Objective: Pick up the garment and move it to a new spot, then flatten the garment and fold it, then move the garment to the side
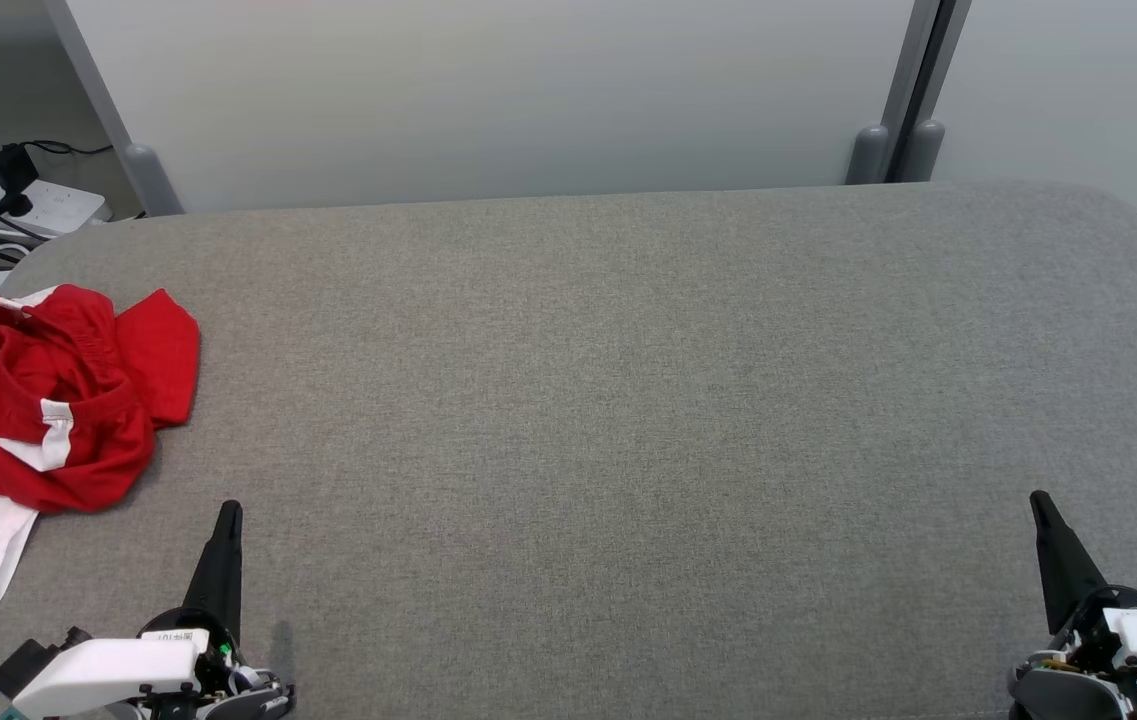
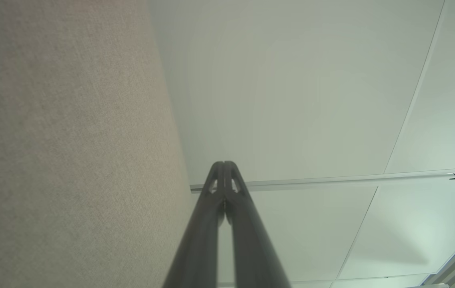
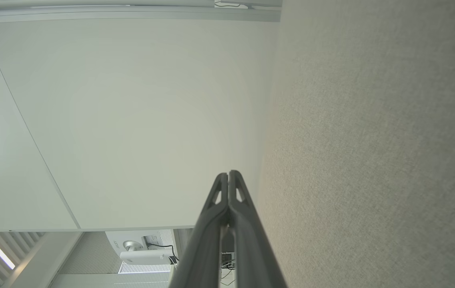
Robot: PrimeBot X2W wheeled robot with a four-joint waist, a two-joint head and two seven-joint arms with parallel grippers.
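— Where's the thing it's meant to fold?

— Far left, about nine o'clock on the counter (image 1: 628, 400). That's the red-and-white garment (image 1: 58, 410), bunched in a heap, with a white part spread toward the heap's seven o'clock. It sits right by the counter's edge, which I'd guess is why the job begins with carrying it somewhere roomier.

— And the arm nearest it?

— The left end effector (image 1: 227, 512) is at seven o'clock, just beside the heap but not touching it, pointing toward twelve. Its fingers (image 2: 207, 224) are pressed together with nothing between them.

— So it's holding nothing?

— Nothing. To me it looks parked, tucked near the front edge so the cloth surface is free.

— What's in the middle?

— Bare grey fabric from six to twelve o'clock, with pale wall panels (image 1: 528, 90) behind it. It seems the likely place to flatten the garment.

— And over on the right?

— The right end effector (image 1: 1038, 500) is at five o'clock, well apart from the garment. Its fingers (image 3: 211, 228) are also closed on nothing and it points the same way. I'd say the left arm is better placed for the first pick-up, and it will need to open before it can pinch any cloth.
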